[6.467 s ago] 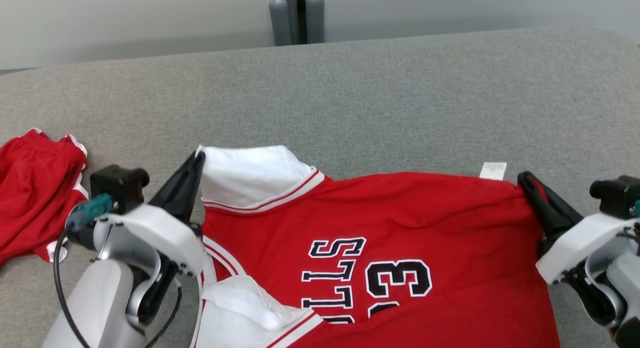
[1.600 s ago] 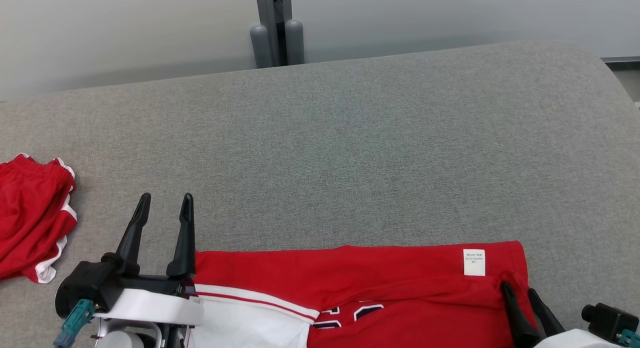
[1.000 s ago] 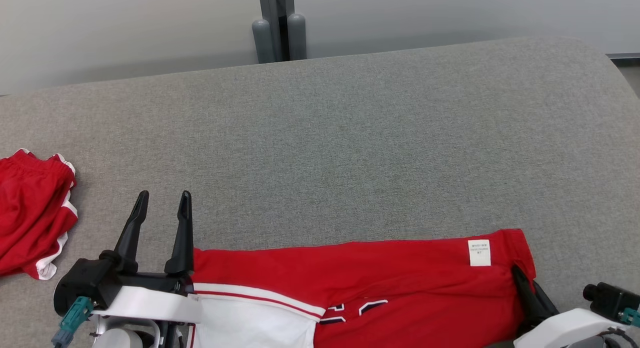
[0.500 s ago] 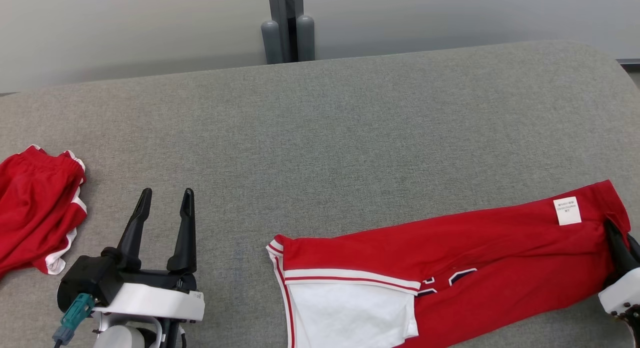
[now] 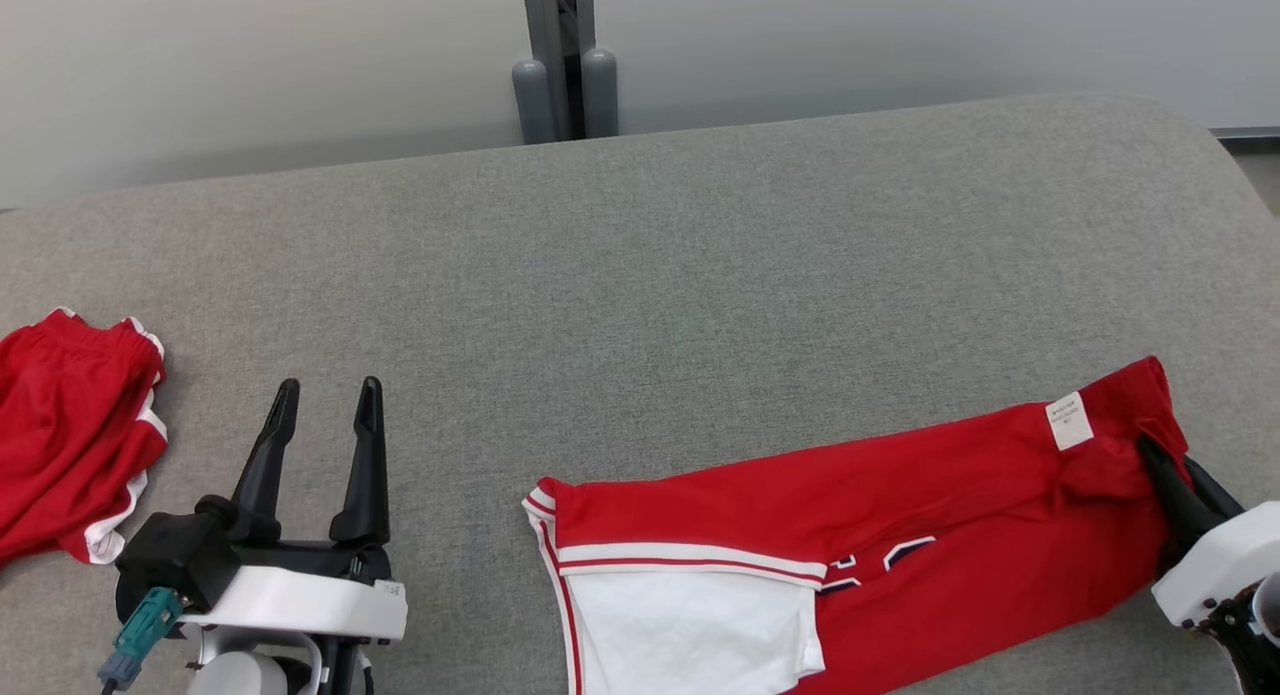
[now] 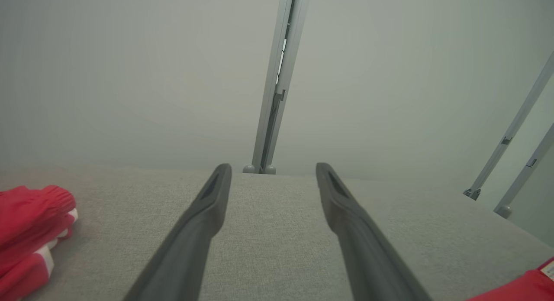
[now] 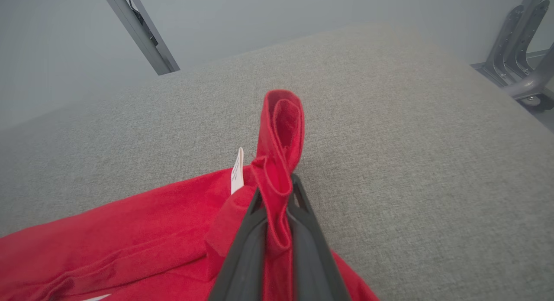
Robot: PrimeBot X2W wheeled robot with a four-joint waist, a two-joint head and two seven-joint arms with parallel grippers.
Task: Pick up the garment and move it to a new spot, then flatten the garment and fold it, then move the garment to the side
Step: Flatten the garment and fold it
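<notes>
Since half a second ago: the right end of the red jersey is sitting further in toward the middle, carried by the right gripper. Its left end is hardly shifting. The left gripper is staying put, spread as before.

Head view: the jersey is lying folded in a long band on the near right of the gray worktop, slanting up toward the right. A white panel is showing at its near left end, a white label near the far right corner. The right gripper's fingers are pinching that bunched corner, closed on the cloth. The left gripper is resting at lower left, fingers standing wide apart, holding nothing, well apart from the jersey. Red shorts are lying at the left edge. A gray post is standing beyond the far edge.

Left wrist view: the fingers are gaping over bare worktop. The shorts are lying at left, and a jersey corner is showing at bottom right.

Right wrist view: the right gripper is clamping a fold of jersey, which is sticking up past the fingertips. The rest is trailing down-left on the worktop, with the label just beside the fold.
</notes>
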